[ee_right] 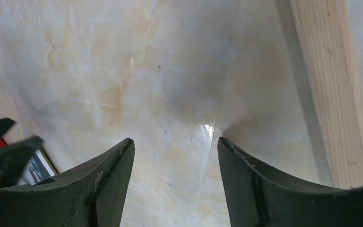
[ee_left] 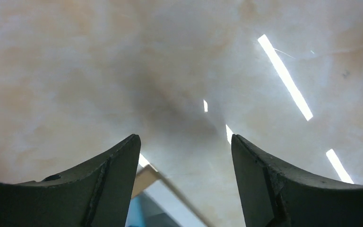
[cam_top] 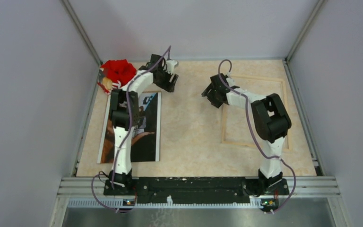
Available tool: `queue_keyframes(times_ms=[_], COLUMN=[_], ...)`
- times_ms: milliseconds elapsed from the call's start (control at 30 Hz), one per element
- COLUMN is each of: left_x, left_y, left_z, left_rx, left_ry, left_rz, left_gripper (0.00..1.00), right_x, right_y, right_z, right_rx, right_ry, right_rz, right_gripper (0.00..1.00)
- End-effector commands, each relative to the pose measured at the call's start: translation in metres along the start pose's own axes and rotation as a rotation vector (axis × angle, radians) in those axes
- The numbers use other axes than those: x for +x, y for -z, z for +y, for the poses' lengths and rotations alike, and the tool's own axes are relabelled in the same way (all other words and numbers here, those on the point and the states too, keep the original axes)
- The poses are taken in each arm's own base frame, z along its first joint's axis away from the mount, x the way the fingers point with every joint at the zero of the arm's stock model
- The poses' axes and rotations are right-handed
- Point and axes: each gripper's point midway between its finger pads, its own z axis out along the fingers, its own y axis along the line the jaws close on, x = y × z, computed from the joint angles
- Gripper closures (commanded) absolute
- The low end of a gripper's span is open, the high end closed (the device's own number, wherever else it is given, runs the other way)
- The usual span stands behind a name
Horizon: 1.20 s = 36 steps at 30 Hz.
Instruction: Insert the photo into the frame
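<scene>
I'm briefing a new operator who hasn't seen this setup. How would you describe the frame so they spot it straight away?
On the marble-patterned table, look at the right half, under the right arm. The frame lies flat there: a thin-railed, light-wood rectangle with tabletop showing through its middle. Unlike it, the photo on the left is a solid dark print with a white border.

1. Worktop [cam_top: 189, 132]: cream with pale orange marbling.
2. Photo [cam_top: 146, 137]: black, grey and reddish-brown tones, thin white border.
3. Frame [ee_right: 333, 94]: light natural wood with fine grain.
4. Bundle [cam_top: 119, 71]: bright red.
5. Left arm [cam_top: 122, 142] and right arm [cam_top: 269, 163]: white links, black joints.
6. Cable [cam_top: 249, 124]: purple.
</scene>
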Motion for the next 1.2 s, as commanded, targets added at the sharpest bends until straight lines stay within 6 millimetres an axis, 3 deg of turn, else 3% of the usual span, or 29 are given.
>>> queue_keyframes(times_ms=[0, 67, 133, 267, 367, 833, 1167], left_x=[-0.052, -0.059, -0.056, -0.034, -0.016, 0.019, 0.035], left_y=[0.059, 0.073, 0.078, 0.063, 0.050, 0.012, -0.011], left_z=[0.079, 0.120, 0.144, 0.170, 0.174, 0.144, 0.082], left_rx=[-0.211, -0.424, -0.565, -0.707, -0.730, -0.612, -0.373], left_ry=[0.089, 0.070, 0.037, -0.029, -0.066, -0.126, -0.092], left_rz=[-0.162, -0.197, -0.195, -0.103, -0.044, 0.051, 0.098], left_gripper=[0.22, 0.24, 0.25, 0.27, 0.27, 0.25, 0.25], right_x=[-0.010, -0.007, -0.003, 0.002, 0.006, 0.013, 0.015], right_y=[0.016, 0.019, 0.020, 0.021, 0.023, 0.027, 0.025], right_z=[-0.006, -0.007, -0.008, -0.008, -0.009, -0.010, -0.013], right_rx=[-0.015, -0.033, -0.045, -0.071, -0.083, -0.116, -0.115], right_ry=[0.039, 0.038, 0.036, 0.029, 0.026, -0.002, -0.023], right_rz=[-0.044, -0.042, -0.032, -0.016, -0.005, 0.017, 0.028], right_gripper=[0.35, 0.36, 0.36, 0.37, 0.37, 0.37, 0.37])
